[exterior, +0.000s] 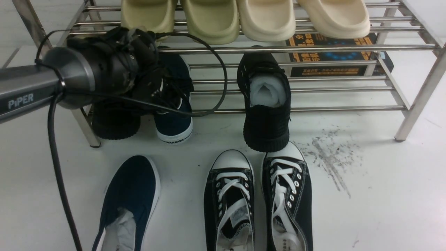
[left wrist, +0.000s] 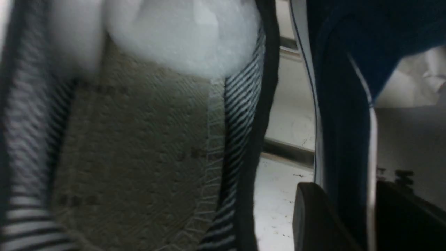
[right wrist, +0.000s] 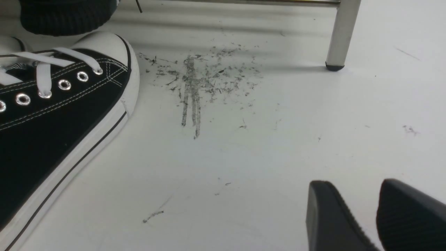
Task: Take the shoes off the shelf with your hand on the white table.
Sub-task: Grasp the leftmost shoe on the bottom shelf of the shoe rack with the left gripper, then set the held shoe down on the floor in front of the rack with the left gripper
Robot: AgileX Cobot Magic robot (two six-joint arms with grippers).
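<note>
At the front left of the white table (exterior: 383, 216), the near navy shoe (exterior: 130, 195) lies flat with paper stuffed in its heel. It is well apart from both grippers, and the left arm's black cable (exterior: 57, 167) hangs just beside it. The right gripper (right wrist: 364, 216) hovers low over bare table with its fingers apart and nothing between them.

Next to the near navy shoe stands a pair of black lace-up sneakers (exterior: 289, 195), toes toward the shelf (exterior: 296, 48). To their right, a patch of grey scuff marks (exterior: 327, 157) mars the glossy white surface.

Further back, the second navy shoe (exterior: 174, 120) sits on the shelf's lower tier, its white sole end marked WARRIOR sticking out past the front rail. The left gripper (left wrist: 348, 216) reaches in from the left and is closing on this shoe's side wall. In the left wrist view one finger (left wrist: 313, 219) is outside while the other sits inside the shoe.

One black knit sneaker (exterior: 115, 122) stands just left of the second navy shoe, partly hidden by the arm. Another (exterior: 266, 115) is further right on the same tier. A dark printed box (exterior: 331, 55) lies at the back right.

Pale slippers (exterior: 264, 17) line the top tier. Behind the shelf all is plain white.
</note>
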